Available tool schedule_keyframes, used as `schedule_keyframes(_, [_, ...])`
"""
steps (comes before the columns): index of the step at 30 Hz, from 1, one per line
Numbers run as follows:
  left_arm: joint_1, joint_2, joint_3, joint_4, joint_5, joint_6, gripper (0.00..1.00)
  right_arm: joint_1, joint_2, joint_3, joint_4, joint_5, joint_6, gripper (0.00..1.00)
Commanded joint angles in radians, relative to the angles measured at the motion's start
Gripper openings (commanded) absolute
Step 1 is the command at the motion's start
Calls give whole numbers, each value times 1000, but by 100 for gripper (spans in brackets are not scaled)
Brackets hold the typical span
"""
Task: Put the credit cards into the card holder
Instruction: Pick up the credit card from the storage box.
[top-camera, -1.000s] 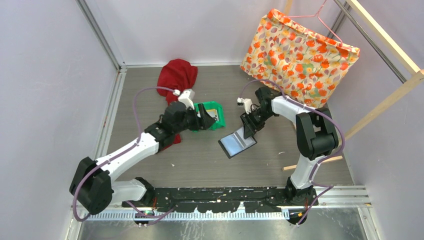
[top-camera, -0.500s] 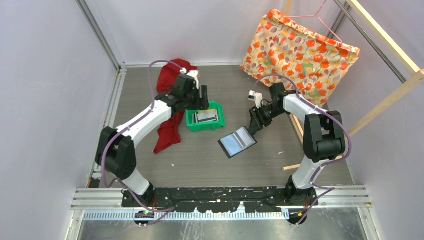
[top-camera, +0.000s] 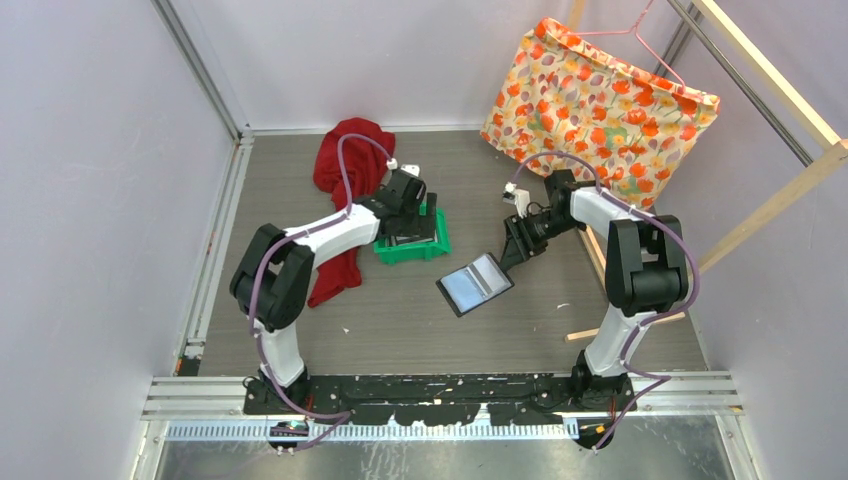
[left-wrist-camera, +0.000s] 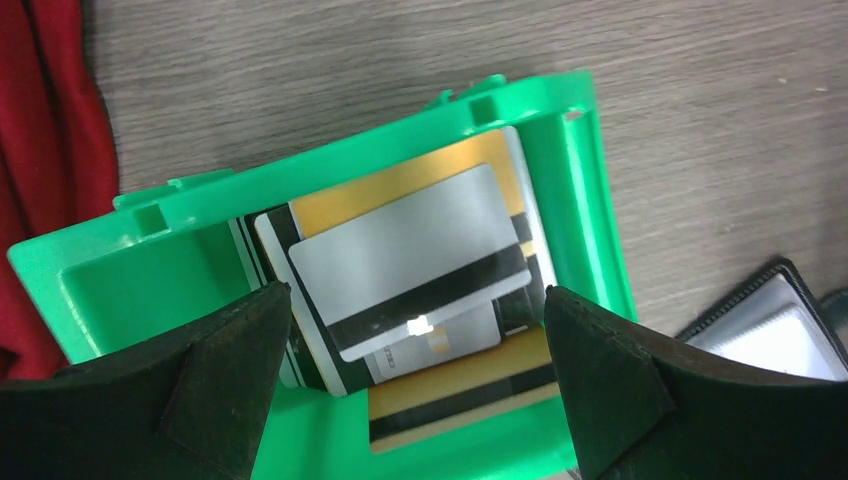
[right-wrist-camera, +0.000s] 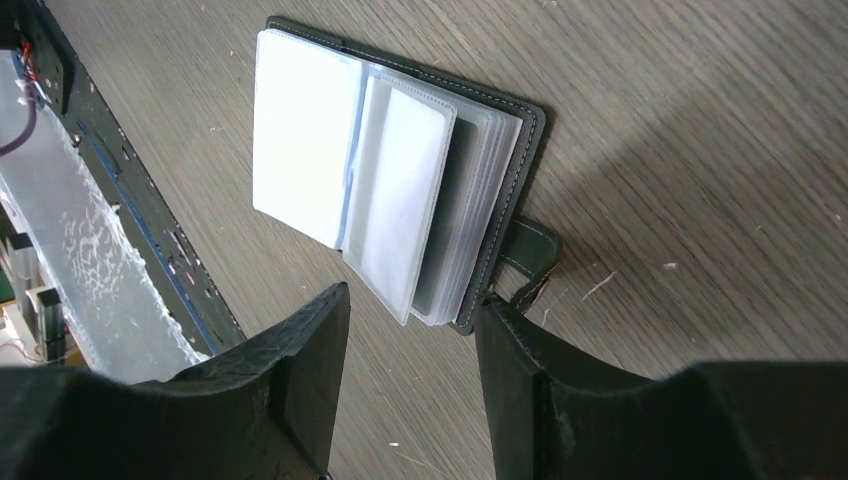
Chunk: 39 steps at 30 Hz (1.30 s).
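Left jaws stand wide open and empty, straddling the stack of credit cards (left-wrist-camera: 420, 265). The cards lie between and below the two jaws, inside the green bin (left-wrist-camera: 600, 230), a grey card on top with yellow-orange ones beneath. Right jaws are apart, holding nothing, hovering over the card holder (right-wrist-camera: 400, 190), which lies spread open on the desk (right-wrist-camera: 700, 150) just ahead of the tips, clear pockets up. No card lifted yet. Risks, as judged: the cards are thin, flat and overlapped, so closing could pinch several or skid off the top one. A jaw may catch the bin wall and drag the bin. The unheld holder could shift when a card is pushed in.
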Motion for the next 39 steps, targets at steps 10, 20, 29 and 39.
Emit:
schedule_keyframes(10, [31, 87, -31, 159, -56, -161, 97, -9, 20, 46, -26, -47, -34, 54])
schedule_keyframes(20, [32, 128, -15, 80, -33, -231, 96, -8, 16, 45, -30, -51, -41, 54])
schedule_keyframes(29, [32, 121, -25, 112, 49, -239, 87, -8, 13, 47, -33, -66, -41, 54])
schedule_keyframes(39, [33, 124, -36, 114, 77, -254, 79, -7, 13, 116, -33, -171, 32, 54])
